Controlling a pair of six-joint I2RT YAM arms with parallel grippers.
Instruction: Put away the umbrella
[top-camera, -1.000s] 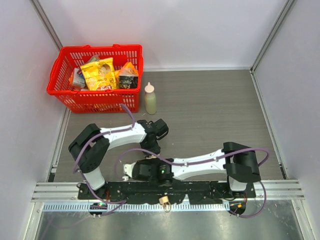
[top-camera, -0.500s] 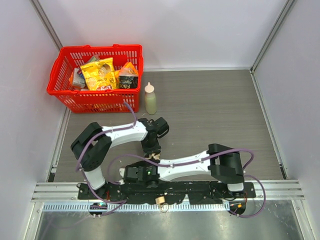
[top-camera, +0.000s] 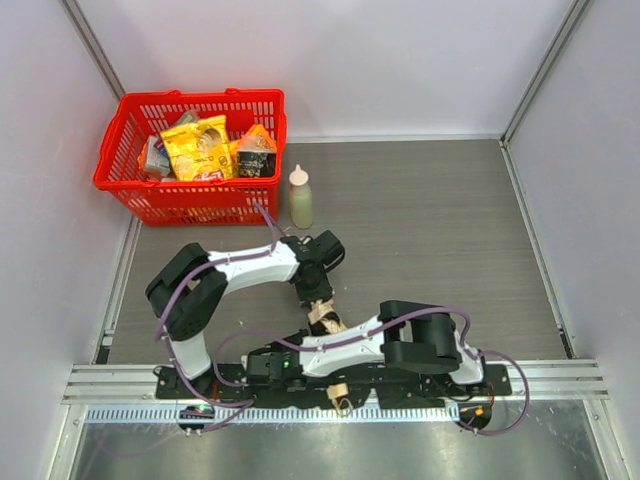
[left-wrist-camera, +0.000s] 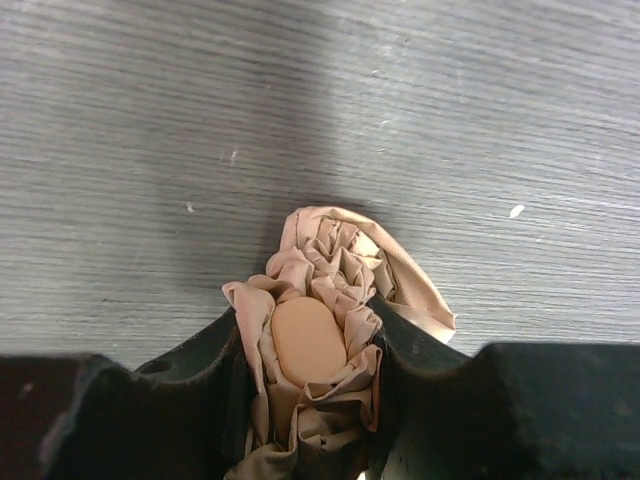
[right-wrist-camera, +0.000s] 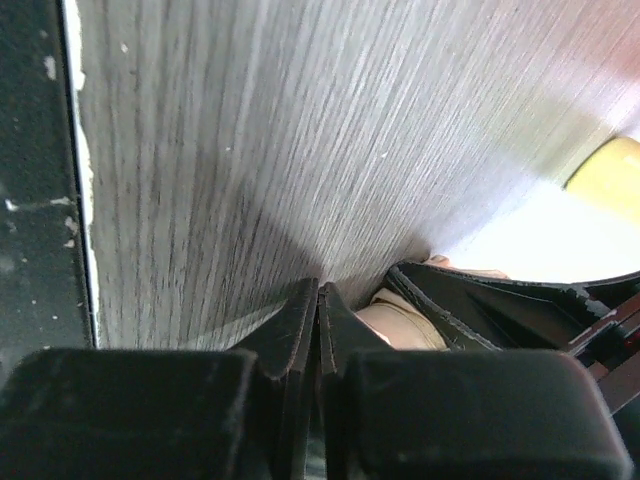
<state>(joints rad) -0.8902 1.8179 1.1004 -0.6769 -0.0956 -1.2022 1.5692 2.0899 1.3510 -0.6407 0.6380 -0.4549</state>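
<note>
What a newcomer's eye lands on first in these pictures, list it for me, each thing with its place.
The red basket, heaped with bright snack packets, stands at the far left of the table, with a pale green squeeze bottle upright just to its right. In the left wrist view, the left gripper clamps the crumpled beige fabric of the umbrella.

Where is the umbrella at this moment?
The umbrella is clamped in the left gripper, low in the left wrist view, near the table's front edge.
</note>
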